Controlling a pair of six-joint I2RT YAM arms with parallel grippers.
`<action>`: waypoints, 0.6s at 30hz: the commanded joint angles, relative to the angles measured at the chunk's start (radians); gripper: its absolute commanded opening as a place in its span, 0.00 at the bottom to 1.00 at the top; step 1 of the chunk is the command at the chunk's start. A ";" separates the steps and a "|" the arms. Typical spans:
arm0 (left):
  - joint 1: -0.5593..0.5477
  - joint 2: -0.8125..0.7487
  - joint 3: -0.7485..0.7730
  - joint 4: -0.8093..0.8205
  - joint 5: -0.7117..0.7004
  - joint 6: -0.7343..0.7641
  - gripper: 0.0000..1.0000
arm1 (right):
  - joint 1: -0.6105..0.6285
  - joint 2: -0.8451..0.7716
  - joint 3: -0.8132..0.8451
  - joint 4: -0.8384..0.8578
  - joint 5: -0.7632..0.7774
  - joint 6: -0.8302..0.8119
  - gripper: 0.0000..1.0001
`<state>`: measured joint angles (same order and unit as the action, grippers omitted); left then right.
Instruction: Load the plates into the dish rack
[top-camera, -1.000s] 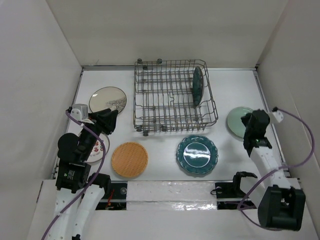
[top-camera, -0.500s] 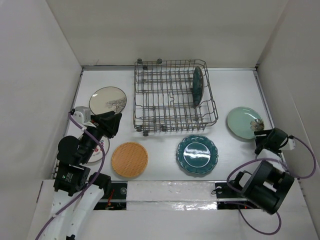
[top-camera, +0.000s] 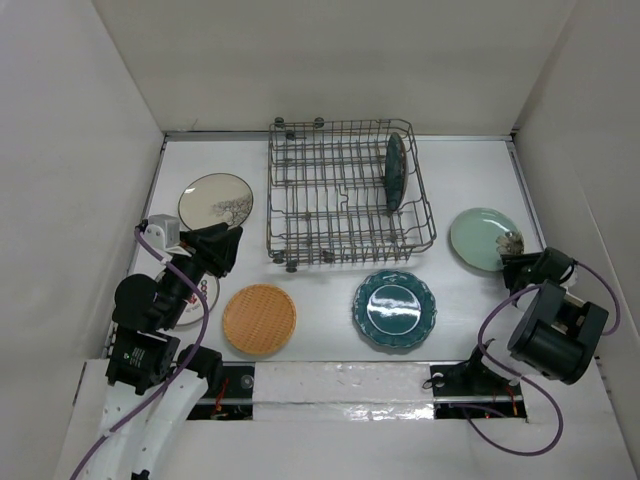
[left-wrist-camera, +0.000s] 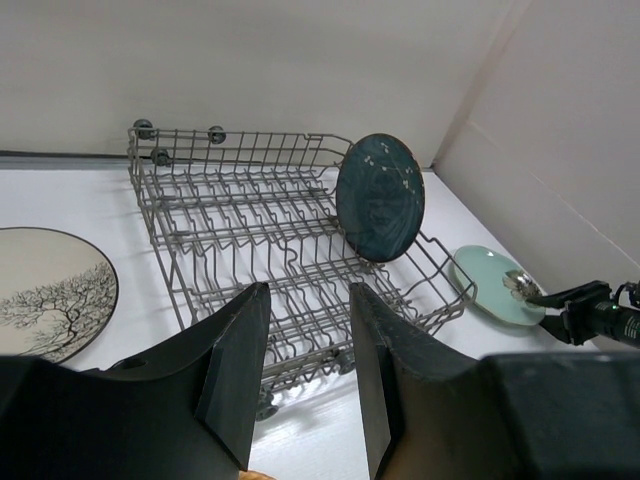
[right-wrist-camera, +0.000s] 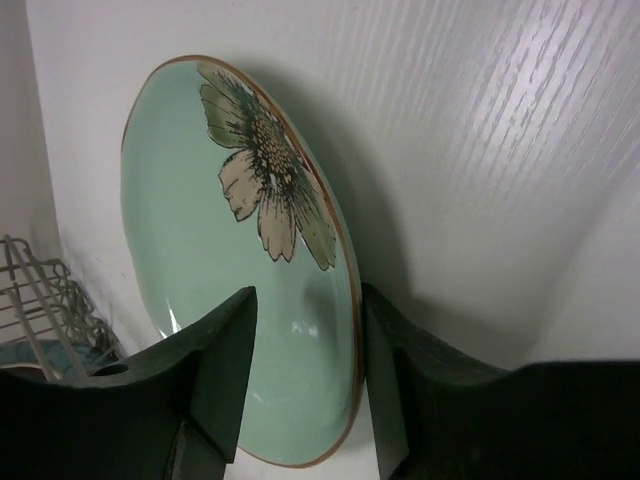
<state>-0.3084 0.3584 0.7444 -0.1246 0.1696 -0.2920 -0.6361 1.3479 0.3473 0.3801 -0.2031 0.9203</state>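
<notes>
Right wrist view: the right fingers stand apart on both sides of the rim of the pale mint round plate with a flower. It lies on the white desk, right of the grey wire dish rack. The left fingers are apart too, holding nothing.

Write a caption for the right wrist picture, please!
The right gripper, jaws open, straddles the rim of the mint flower plate on the table.

Wire rack sat toward far edge; dark teal plate stood upright at its right end. Cream tree plate left edge; orange woven plate, scalloped teal plate front edge; mint flower plate right edge.
</notes>
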 joint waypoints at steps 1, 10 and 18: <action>-0.008 -0.012 0.023 0.036 -0.013 0.013 0.35 | 0.021 0.010 0.032 0.023 -0.001 0.028 0.41; -0.008 -0.004 0.021 0.036 -0.018 0.014 0.35 | 0.114 -0.105 0.018 0.013 0.103 0.012 0.00; -0.008 0.008 0.019 0.036 -0.019 0.013 0.34 | 0.335 -0.531 0.157 -0.159 0.392 -0.047 0.00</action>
<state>-0.3084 0.3569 0.7444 -0.1246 0.1555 -0.2886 -0.3672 0.9409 0.3695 0.1459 0.0513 0.8818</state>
